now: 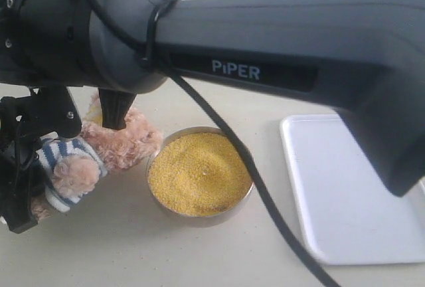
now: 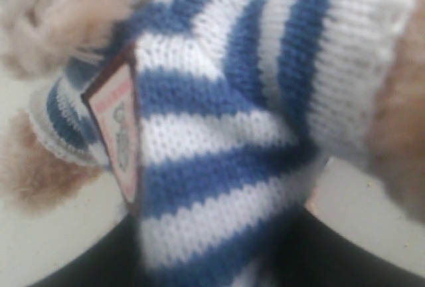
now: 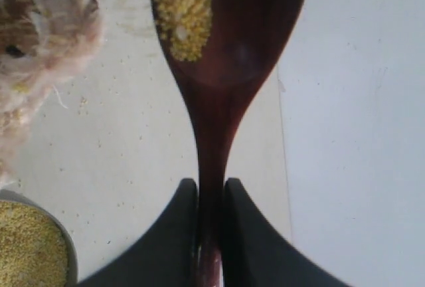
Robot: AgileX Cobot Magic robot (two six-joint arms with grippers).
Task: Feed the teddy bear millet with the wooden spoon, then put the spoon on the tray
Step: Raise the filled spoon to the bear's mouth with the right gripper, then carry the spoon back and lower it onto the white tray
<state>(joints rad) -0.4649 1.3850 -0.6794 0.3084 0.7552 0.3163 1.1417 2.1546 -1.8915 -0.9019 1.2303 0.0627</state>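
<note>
The teddy bear [image 1: 99,147] lies at the left of the table, next to the metal bowl [image 1: 247,197] heaped with millet [image 1: 199,174]. My left gripper [image 1: 26,161] is shut on the bear's body. In the left wrist view the striped shirt [image 2: 219,134] and its badge [image 2: 119,127] fill the picture, and the dark jaws press the knit from both sides. My right gripper [image 3: 211,187] is shut on the wooden spoon [image 3: 219,88]. The spoon's bowl carries a small patch of millet [image 3: 182,14] beside the bear's face [image 3: 33,54]. The white tray [image 1: 352,194] lies at the right with nothing on it.
The right arm [image 1: 279,41] stretches across the whole top of the exterior view, and its cable [image 1: 265,194] hangs over the bowl. Loose grains dot the table [image 3: 119,154] near the bear. A paler surface [image 3: 352,134] begins just beside the spoon.
</note>
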